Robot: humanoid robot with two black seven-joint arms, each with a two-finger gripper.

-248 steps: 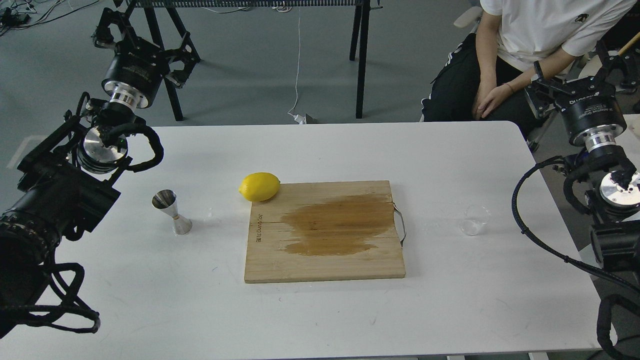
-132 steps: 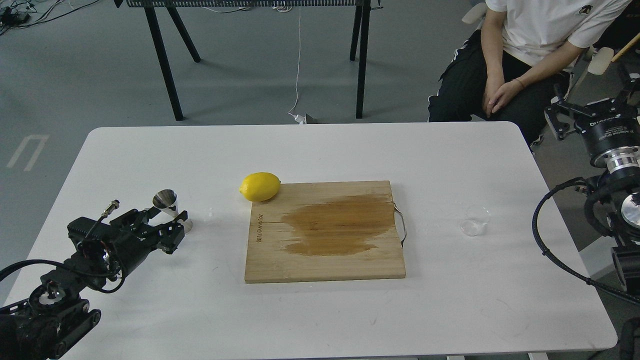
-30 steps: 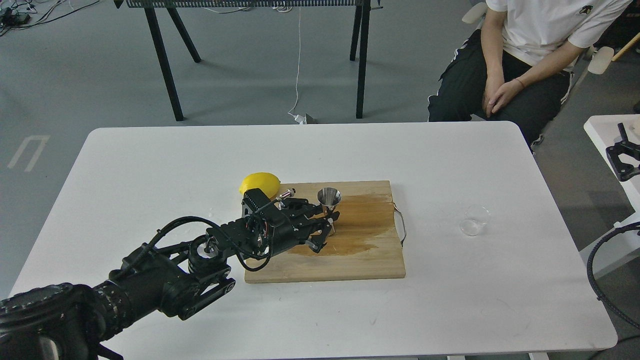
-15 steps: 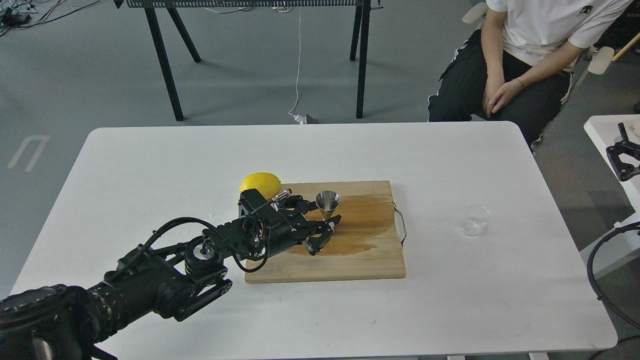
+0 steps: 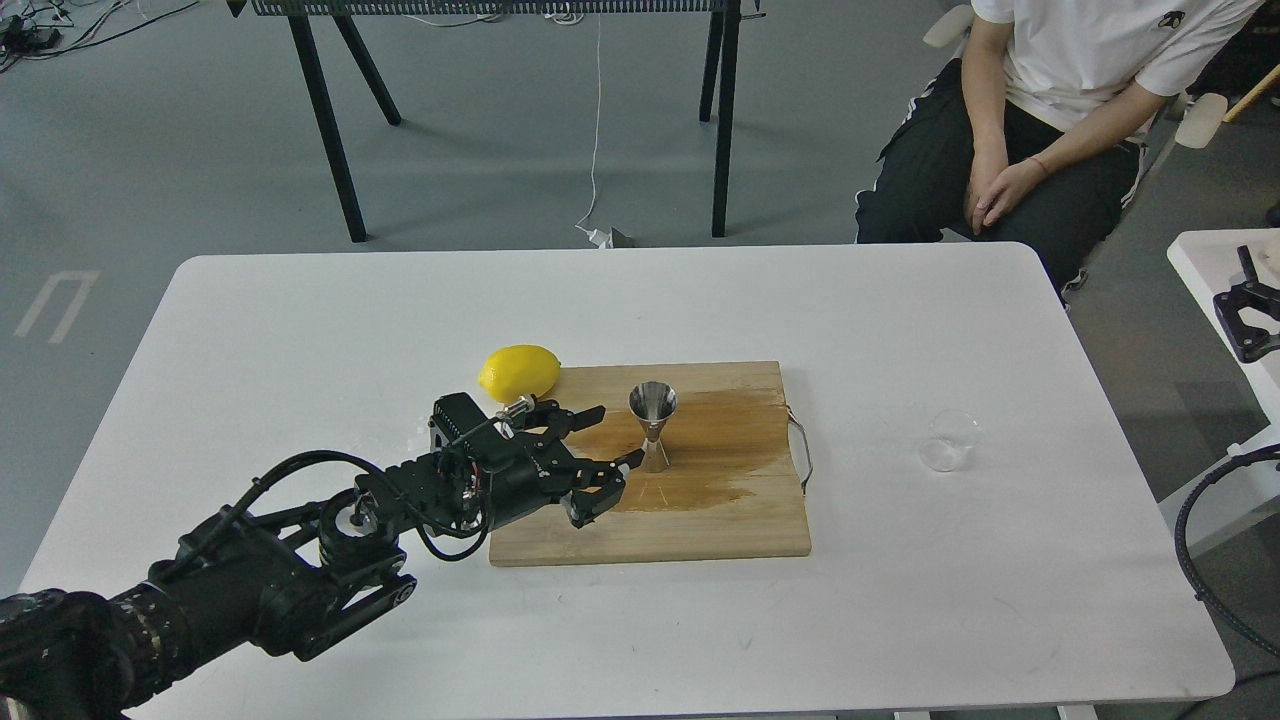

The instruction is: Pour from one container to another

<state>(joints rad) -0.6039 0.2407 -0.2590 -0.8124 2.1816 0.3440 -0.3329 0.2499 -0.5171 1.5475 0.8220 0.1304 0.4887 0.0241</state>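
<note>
Grey floor fills the room behind, with black trestle legs [image 5: 325, 120] and a white cable [image 5: 597, 120] trailing down to it. At the far right a seated person [image 5: 1040, 110] in a white shirt and black trousers rests clasped hands on the lap.

Nearer, a white surface [image 5: 300, 330] with rounded corners spans most of the view. A second white top [image 5: 1210, 260] shows at the right edge, and a black clamp-like part [image 5: 1243, 315] sits beside it; whether that is the right hand I cannot tell, nor how its fingers stand.

The left arm [image 5: 250, 570] comes in from the lower left and lies low over the surface. A wooden board [image 5: 700, 530] sits mid-surface, with a dark wet stain across its middle and a metal handle [image 5: 803, 450] on its right edge.

The left hand [image 5: 618, 440] hangs over the board's left part, fingers spread wide and holding nothing, tips just left of the jigger.

A lemon [image 5: 519, 372] lies at the board's far left corner, touching its edge.

The jigger [image 5: 653, 425] stands upright on the board, on the stain, free of the fingers. Its top cone faces up; I cannot tell its contents.

The cup [image 5: 950, 440] stands on the surface, right of the board and well apart from the jigger; it looks clear, with any contents impossible to tell.
</note>
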